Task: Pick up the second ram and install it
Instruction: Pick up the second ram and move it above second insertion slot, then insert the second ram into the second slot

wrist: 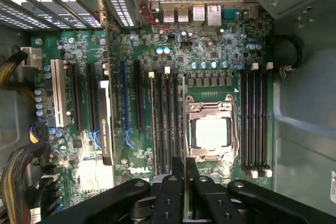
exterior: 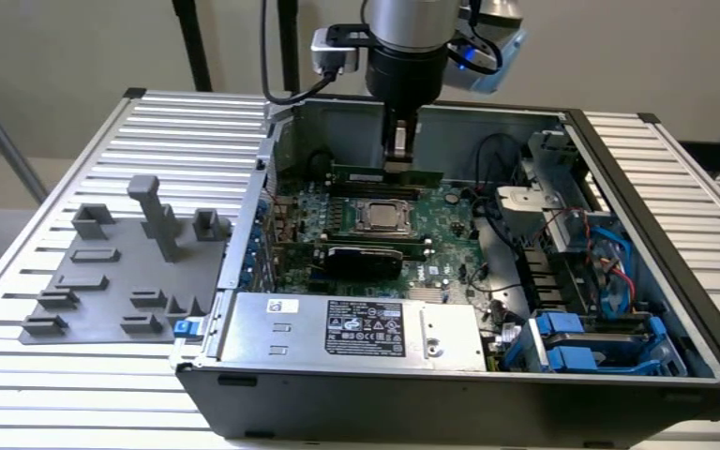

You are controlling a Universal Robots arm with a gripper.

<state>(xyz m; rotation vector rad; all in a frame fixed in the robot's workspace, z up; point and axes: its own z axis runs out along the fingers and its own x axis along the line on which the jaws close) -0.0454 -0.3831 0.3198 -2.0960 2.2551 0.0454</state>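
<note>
We see the gripper [exterior: 397, 159] with fingers nearly together, pinching the top edge of the second ram [exterior: 357, 175]. The ram stands upright at the motherboard [exterior: 442, 211] slots just beyond the CPU socket [exterior: 385, 217], toward the far wall of the computer case [exterior: 460, 398].

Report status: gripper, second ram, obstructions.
Gripper shut on the second ram, top edge. Ram upright at the slots beside the CPU socket. No obstruction seen there.

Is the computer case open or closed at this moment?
Open. The computer case is uncovered on top, and its motherboard lies exposed inside.
</note>
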